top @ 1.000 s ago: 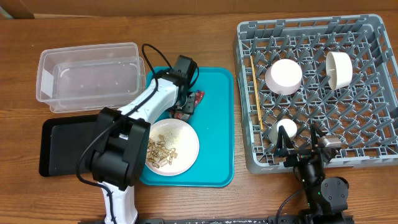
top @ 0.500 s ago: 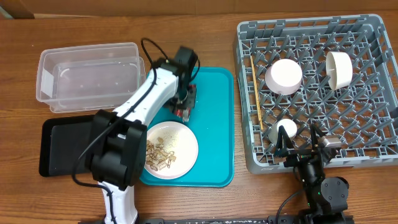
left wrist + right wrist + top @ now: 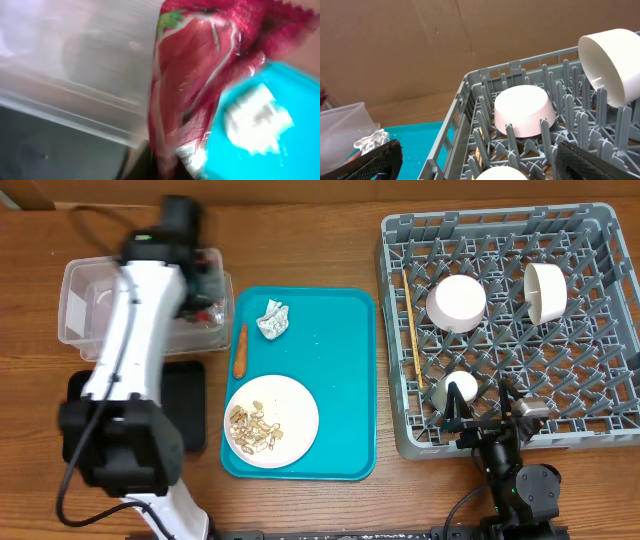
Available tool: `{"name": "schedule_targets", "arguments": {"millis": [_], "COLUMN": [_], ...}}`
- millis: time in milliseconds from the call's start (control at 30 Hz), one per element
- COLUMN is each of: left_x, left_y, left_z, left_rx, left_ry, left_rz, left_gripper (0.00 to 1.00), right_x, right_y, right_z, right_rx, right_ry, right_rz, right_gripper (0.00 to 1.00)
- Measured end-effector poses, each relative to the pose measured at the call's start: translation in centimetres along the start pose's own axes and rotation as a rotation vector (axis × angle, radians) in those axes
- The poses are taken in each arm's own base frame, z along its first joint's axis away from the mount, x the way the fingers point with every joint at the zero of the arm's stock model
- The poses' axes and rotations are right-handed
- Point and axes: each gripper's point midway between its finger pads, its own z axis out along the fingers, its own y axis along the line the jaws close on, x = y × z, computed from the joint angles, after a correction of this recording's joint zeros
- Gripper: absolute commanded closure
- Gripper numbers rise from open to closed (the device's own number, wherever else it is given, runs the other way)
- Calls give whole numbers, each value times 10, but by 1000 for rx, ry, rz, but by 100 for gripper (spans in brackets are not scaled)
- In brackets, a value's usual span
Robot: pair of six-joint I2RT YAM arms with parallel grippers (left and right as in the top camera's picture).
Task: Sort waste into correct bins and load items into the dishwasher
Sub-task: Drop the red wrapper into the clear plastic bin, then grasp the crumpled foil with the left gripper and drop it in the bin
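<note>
Wooden tabletop (image 3: 350, 500), cardboard wall behind.

1. My left pincer (image 3: 205, 285): clamped on the red snack wrapper (image 3: 190, 75). The wrapper hangs long axis downward over the right end of the clear tub (image 3: 85, 290). The tub's open basin lies to my left.
2. Black tray (image 3: 188, 405): just in front of the tub.
3. My right pincer (image 3: 485, 418): fingers apart, empty, far to the tub's right. It is plainly the farther arm.

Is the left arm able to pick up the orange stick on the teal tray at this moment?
Probably not yet: the left arm holds the red wrapper over the clear tub. The orange stick itself lies uncovered.
</note>
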Motion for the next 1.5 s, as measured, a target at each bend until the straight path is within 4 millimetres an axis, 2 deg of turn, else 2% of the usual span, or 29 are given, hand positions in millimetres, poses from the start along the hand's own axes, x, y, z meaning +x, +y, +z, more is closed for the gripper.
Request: {"name": "schedule_targets", "arguments": {"millis": [67,133,200,300,400,567,633,667,733,800,933,1000,1033,1067,1100,1133,1200,1367,1433,1500], "left_x": [-12,-16,-16,-10,-2,27,38,43,50,56,72,78,80,81,82,82,85,96,91,74], "left_y": [23,33,31,14,-19,-97,-127,-143,-162,-166,-149,-137,-134,-131,-128,-125,-124,-119,-121,-127], "left_z": [3,4,4,2,-1,-13,-12,-8,8,34,93,112,116,119,121,122,121,109,94,67], "left_rx": [-5,-6,7,37,84,128,127,129,127,103,10,-32,-43,-52,-58,-61,-64,-70,-61,-29], "left_ry": [-10,-10,-7,1,-7,-70,-103,-117,-122,-85,39,92,107,119,128,134,147,215,212,160], "left_rz": [-73,-95,-86,-27,72,339,426,465,505,520,519,510,502,493,488,481,485,494,488,462], "left_gripper": [48,45,45,44,43,16,9,9,13,14,20,26,33,44,63,75,83,85,77,70], "right_x": [0,0,0,0,0,0,0,0,0,0,0,0,0,0,0,0,0,0,0,0], "right_y": [0,0,0,0,0,0,0,0,0,0,0,0,0,0,0,0,0,0,0,0], "right_z": [0,0,0,0,0,0,0,0,0,0,0,0,0,0,0,0,0,0,0,0], "right_rx": [0,0,0,0,-1,0,0,0,0,0,0,0,0,0,0,0,0,0,0,0], "right_ry": [0,0,0,0,-1,0,0,0,0,0,0,0,0,0,0,0,0,0,0,0], "right_rz": [0,0,0,0,0,0,0,0,0,0,0,0,0,0,0,0,0,0,0,0], "right_gripper": [0,0,0,0,0,0,0,0,0,0,0,0,0,0,0,0,0,0,0,0]}}
